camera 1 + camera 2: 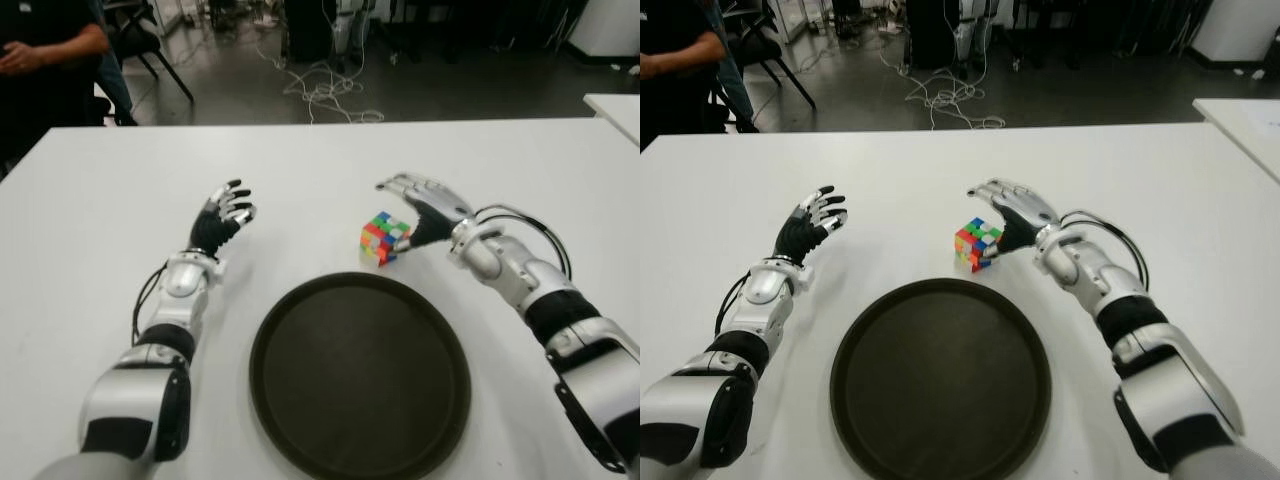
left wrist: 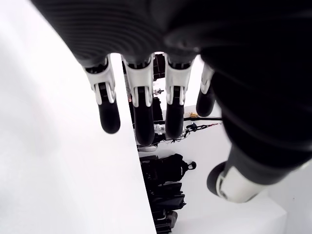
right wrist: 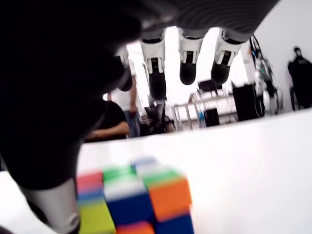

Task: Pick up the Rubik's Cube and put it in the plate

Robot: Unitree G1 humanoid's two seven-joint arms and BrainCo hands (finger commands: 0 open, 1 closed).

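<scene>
The Rubik's Cube (image 1: 382, 238) stands on the white table just beyond the far rim of the round dark plate (image 1: 360, 375). My right hand (image 1: 418, 208) hovers right beside the cube on its right, fingers spread above it and thumb low near its side; nothing is grasped. The right wrist view shows the cube (image 3: 134, 200) below the extended fingers (image 3: 187, 58). My left hand (image 1: 222, 218) shows over the table to the plate's far left, fingers relaxed and apart, holding nothing.
The white table (image 1: 120, 200) stretches wide on all sides. A person in dark clothes (image 1: 45, 60) sits beyond the far left corner. Cables and chairs lie on the floor behind. Another white table's corner (image 1: 615, 105) shows at the far right.
</scene>
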